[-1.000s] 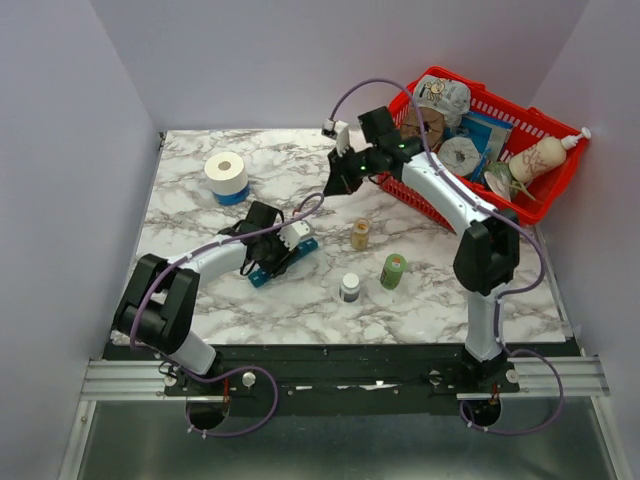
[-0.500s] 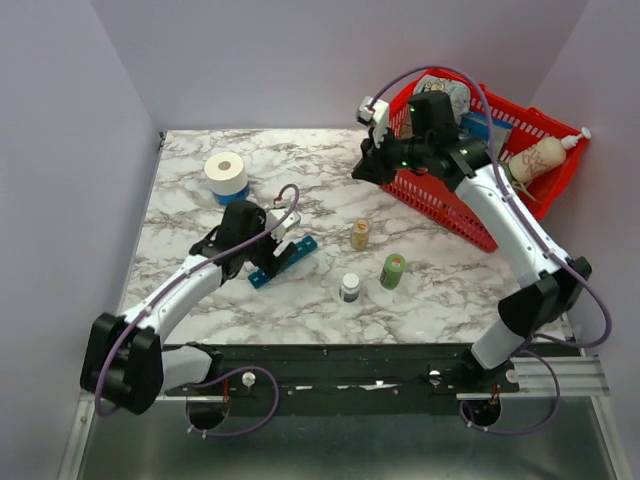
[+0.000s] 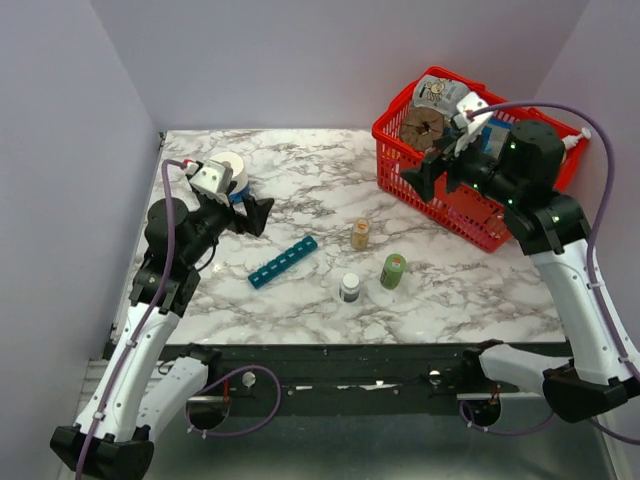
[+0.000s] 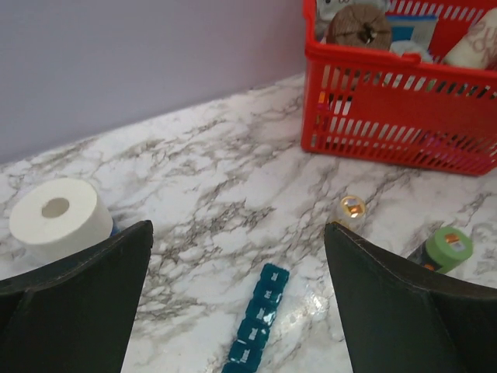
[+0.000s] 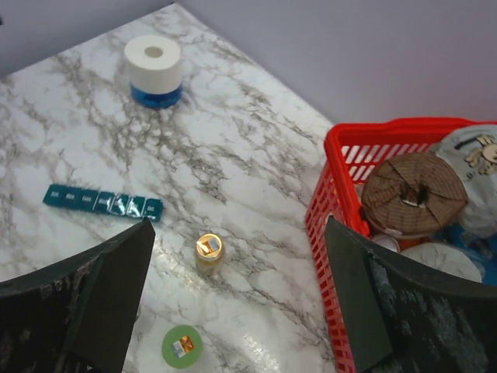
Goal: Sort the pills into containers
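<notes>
1. Top view, and the sorting has not started as far as this shows. The blue organiser strip [image 3: 283,262] lies slantwise on the worktop [image 3: 300,190], with nothing touching it. The small clear bottle [image 3: 360,234] stands upright to the right of the strip's far end, tan cap on, so the pills [image 3: 360,240] are shut inside. Everything is left to do: take the bottle, uncap it, and share the pills among the compartments.
2. Same view, other things. A green bottle [image 3: 393,271] and a white bottle [image 3: 349,288] with a white cap stand right of the strip, nearer the arms than the clear one. A white roll [image 3: 226,174] sits beyond the strip's left end. A red basket [image 3: 450,205], full of oddments, is well to the strip's right at the far corner.
3. Both arms are raised and well apart from the strip. The left gripper [image 3: 258,213] hangs above and left of it, and the right gripper [image 3: 415,178] is up by the basket.
4. Left wrist view: the fingers are spread wide with nothing between them. The strip lies below, centred in the gap, with the clear bottle beyond it to the right. I cannot tell whether the strip's lids are up.
5. Right wrist view: fingers also spread wide and empty. The strip is far below on the left, with a glare patch on its middle cells.
6. The surface is white marble-patterned with grey veins, and glossy by the strip. Plain lilac-grey walls close in three sides.
</notes>
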Motion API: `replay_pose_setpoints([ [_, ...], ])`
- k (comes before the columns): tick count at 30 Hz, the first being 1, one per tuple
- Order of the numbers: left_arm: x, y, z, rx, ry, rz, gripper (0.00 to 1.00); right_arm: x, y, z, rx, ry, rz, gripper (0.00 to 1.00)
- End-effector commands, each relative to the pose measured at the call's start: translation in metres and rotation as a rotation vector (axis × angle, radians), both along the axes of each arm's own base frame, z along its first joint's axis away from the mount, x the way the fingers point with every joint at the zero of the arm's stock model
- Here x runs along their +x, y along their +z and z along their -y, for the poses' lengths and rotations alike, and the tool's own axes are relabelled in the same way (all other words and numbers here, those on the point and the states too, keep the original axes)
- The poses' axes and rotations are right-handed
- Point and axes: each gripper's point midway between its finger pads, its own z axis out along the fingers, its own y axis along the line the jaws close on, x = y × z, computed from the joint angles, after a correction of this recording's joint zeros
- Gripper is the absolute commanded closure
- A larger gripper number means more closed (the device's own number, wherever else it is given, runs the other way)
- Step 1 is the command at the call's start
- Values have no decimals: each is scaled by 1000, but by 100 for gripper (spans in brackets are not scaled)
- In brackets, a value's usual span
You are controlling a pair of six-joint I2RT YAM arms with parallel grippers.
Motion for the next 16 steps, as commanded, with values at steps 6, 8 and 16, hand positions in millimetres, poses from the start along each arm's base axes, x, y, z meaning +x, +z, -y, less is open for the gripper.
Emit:
replay_pose_setpoints([
  [6, -11, 34, -6, -81, 28, 22, 1, 7, 28, 48, 175, -309, 23, 0],
  [8, -11, 32, -7, -80, 35, 19, 1, 7, 28, 49, 188, -310, 16, 0],
  [16, -13, 28, -14, -78, 69, 42, 1, 3, 27, 49, 194, -289, 8, 0],
])
